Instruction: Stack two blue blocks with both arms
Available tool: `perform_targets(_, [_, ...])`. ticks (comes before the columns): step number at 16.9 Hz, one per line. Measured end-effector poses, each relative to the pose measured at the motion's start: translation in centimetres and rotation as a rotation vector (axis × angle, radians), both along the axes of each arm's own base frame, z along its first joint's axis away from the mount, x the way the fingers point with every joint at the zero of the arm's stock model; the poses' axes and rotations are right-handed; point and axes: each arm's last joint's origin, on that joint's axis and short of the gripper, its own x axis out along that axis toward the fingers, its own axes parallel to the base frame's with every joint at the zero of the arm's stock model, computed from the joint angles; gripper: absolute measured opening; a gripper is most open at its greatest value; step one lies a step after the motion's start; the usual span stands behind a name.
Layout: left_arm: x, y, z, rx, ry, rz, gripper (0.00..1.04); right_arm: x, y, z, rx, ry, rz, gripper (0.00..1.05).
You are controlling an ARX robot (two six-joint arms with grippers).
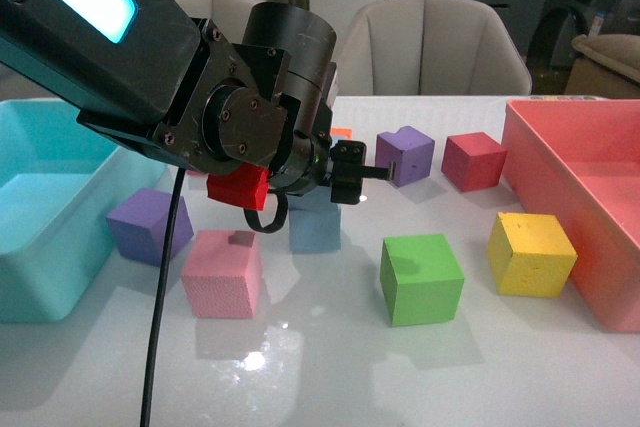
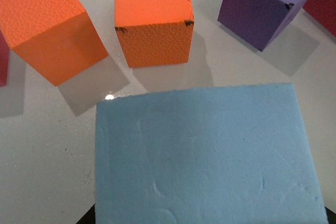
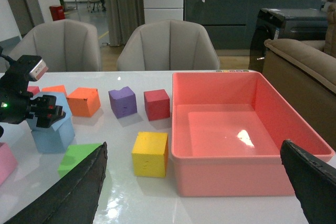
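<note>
The left gripper (image 1: 350, 175), black, hangs low over the white worktop (image 1: 320, 367), about midway between its left and right edges. Whether it is pinching or spread I cannot tell. The bulky black left arm (image 1: 150, 67) covers much of it in the front view, and its own wrist view shows only thin dark slivers of it.

Directly under it stands a light sky-blue foam cube (image 1: 315, 229), with its top hidden behind the gripper. In the left wrist view a grainy light-blue face (image 2: 205, 161) fills the lower middle of the picture and is cut off by the frame.

In the right wrist view the blue foam (image 3: 52, 136) looks taller than one cube, perhaps two stacked, but the left gripper covers the seam.

The right gripper (image 3: 193, 150) is spread wide and holds nothing.

Two orange foam cubes (image 2: 152, 19) stand just beyond the blue one, toward the far edge.
</note>
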Motion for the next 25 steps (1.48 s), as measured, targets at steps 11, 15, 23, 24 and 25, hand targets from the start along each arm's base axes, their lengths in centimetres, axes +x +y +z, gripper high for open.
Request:
perform_targets(11, [-0.9,0.3,1.5,0.011,-0.057,-0.038,0.98,0.0,0.0,0.0,0.0,0.0,0.0,0.98])
perform_targets(15, [-2.7,1.0,5.4,-0.047,-0.127,-0.073,0.98,0.0,0.0,0.0,0.0,0.0,0.0,0.98])
perform_targets(23, [-12.9,7.7,12.8,-0.152,-0.5,-0.072,0.93,0.0,0.0,0.0,0.0,0.0,0.0,0.98])
perform_targets(24, [-14.4,9.5,13.2,-0.132,-0.583,0.063,0.84,0.0,0.0,0.0,0.0,0.0,0.001,0.98])
perform_targets(25, [-16.2,11.6,12.9,-0.11,-0.608,0.158,0.75,0.0,0.0,0.0,0.0,0.0,0.0,0.98])
